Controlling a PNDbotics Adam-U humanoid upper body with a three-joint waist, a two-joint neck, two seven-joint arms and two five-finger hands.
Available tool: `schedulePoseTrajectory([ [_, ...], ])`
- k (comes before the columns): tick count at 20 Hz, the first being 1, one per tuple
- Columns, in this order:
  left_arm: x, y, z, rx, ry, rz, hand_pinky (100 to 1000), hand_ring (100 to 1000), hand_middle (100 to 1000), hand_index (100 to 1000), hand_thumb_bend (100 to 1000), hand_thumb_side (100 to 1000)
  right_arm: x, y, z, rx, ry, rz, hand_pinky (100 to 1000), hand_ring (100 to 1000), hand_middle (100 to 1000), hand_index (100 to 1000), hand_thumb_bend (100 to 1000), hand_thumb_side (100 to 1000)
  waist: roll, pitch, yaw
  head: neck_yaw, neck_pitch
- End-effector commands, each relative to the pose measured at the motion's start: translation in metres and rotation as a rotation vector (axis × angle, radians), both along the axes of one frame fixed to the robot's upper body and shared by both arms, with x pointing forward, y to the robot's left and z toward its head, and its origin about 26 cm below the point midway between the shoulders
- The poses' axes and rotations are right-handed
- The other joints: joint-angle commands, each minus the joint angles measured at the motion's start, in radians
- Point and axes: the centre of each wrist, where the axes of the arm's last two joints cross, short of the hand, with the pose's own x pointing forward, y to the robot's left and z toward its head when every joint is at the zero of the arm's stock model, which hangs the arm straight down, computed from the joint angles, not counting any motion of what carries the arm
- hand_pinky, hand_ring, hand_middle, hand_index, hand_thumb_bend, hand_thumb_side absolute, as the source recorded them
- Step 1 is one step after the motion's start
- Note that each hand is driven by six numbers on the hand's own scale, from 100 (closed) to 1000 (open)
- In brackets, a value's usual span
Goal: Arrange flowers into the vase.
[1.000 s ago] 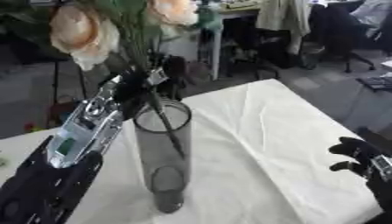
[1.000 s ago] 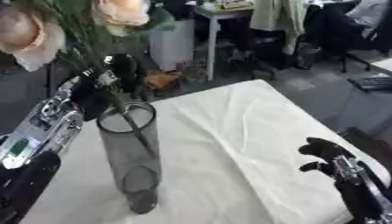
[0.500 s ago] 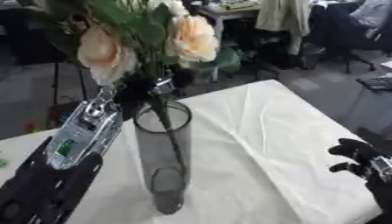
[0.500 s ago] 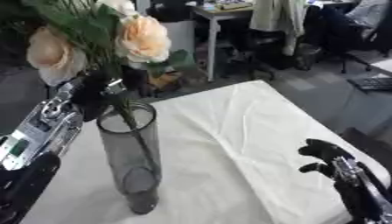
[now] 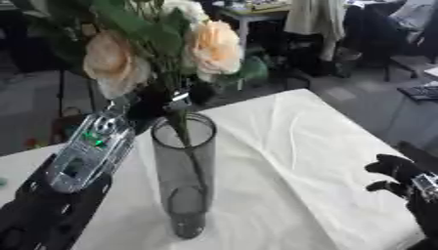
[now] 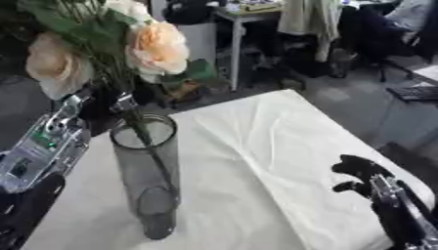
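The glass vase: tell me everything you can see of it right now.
The glass vase is a tall, smoky grey, see-through cylinder with an open round rim and a thick base. It stands upright on the white tablecloth, toward the table's left side. The green stems of the peach rose bunch run down inside it, blooms well above the rim. The left robot hand grips the stems just above the rim; whether it touches the glass is unclear.

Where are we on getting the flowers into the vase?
Done: the stems already reach down inside the vase, which stands upright on the white cloth. In hand: the left hand holds the flowers at the rim. Left: letting go. The right hand waits at the lower right.
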Motion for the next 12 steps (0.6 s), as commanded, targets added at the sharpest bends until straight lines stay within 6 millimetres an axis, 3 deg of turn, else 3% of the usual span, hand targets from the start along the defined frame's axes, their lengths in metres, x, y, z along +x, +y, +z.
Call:
schedulePoseTrajectory([
  [1, -0.003, 0.006, 0.014, 0.053, -0.112, 0.030, 730, 533, 549, 655, 974, 561, 0.002, -0.004, 0.008, -0.013, -0.022, -0.001, 624, 818, 704, 847, 100, 902, -0.008, -0.012, 0.001, -0.003, -0.007],
  [12, -0.004, 0.017, 0.024, 0.113, -0.195, 0.082, 750, 539, 555, 668, 975, 569, 0.001, -0.005, 0.007, -0.010, -0.019, -0.006, 624, 818, 703, 846, 100, 901, -0.009, -0.013, 0.006, -0.008, -0.006],
])
